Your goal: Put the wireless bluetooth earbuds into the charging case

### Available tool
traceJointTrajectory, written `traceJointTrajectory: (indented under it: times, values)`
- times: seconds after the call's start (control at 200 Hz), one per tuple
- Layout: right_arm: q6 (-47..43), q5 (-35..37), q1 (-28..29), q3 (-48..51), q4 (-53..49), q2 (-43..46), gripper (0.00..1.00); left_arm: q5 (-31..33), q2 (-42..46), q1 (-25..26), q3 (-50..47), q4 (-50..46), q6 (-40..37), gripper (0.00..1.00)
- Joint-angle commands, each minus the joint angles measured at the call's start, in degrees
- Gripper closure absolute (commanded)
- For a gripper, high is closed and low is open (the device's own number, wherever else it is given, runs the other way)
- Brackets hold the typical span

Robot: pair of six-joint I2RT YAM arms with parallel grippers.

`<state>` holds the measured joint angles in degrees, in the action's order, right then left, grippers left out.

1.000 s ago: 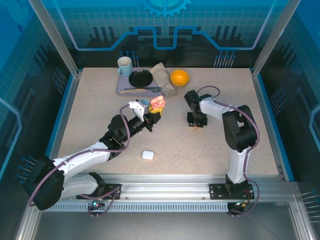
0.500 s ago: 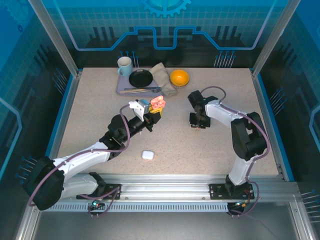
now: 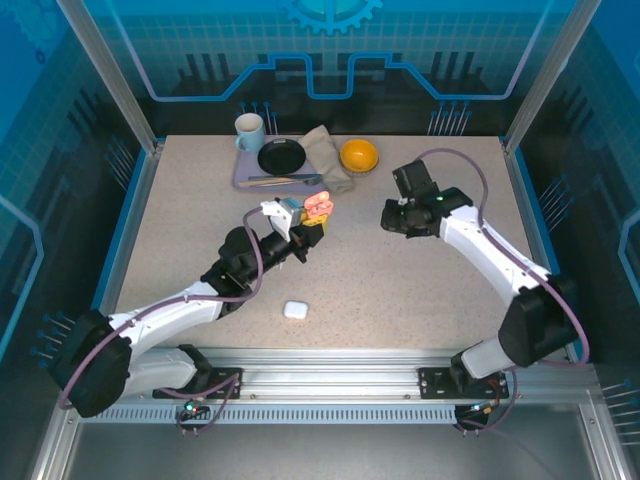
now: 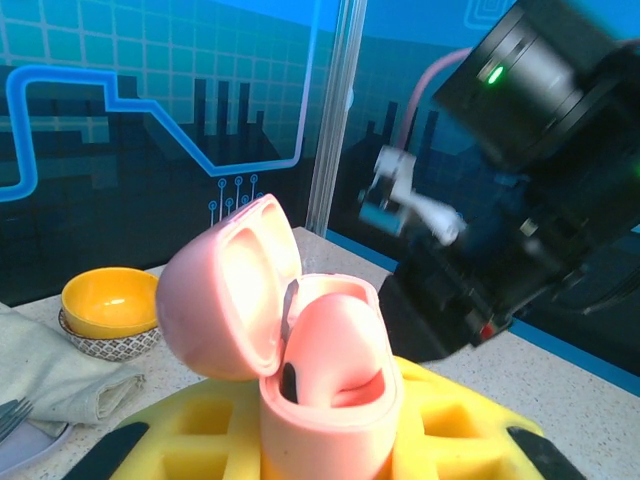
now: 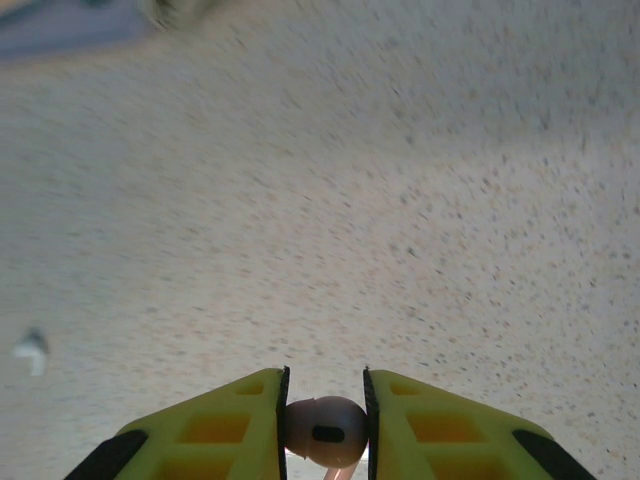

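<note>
While the left gripper (image 3: 312, 212) squeezed tight on the open pink case (image 4: 330, 370) standing between its fingers, the right gripper (image 5: 324, 400) pinched a pink earbud (image 5: 325, 432) snug between its two fingers.

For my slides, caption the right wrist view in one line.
Right hand pinches a small rounded pink plastic earbud between yellow fingers over the speckled tabletop.

My left claw (image 3: 310, 222) holds the open case (image 3: 316, 206) mid-table; to its right, my right claw (image 5: 324, 400) pinches an earbud (image 5: 322, 432). Nearer lies a shut case (image 3: 294, 310); tray (image 3: 243, 180) and bowl (image 3: 358, 154) sit far.
</note>
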<state>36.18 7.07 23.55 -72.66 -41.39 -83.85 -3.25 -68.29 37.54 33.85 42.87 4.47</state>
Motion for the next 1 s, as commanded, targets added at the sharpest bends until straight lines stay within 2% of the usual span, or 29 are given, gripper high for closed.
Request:
traceJointTrajectory:
  times: [0.0, 0.335, 0.6, 0.995]
  values:
    - [0.0, -1.5, 1.1, -2.8, 2.5, 5.1, 0.75, -2.0, -1.0, -0.4, 2.5, 0.5, -0.5, 1.00]
    - [-2.0, -1.7, 3.3, -6.4, 10.5, 15.3, 0.74, -5.2, -3.9, -0.4, 5.6, 0.4, -0.5, 1.00]
    - [-5.9, -1.9, 8.0, -7.6, 18.2, 19.6, 0.74, -9.0, -5.6, -0.4, 8.9, -1.1, -1.3, 1.00]
    - [-14.3, -4.1, 13.5, -1.5, 32.5, 22.9, 0.74, -12.3, -6.1, -0.5, 14.8, -4.5, -0.8, 1.00]
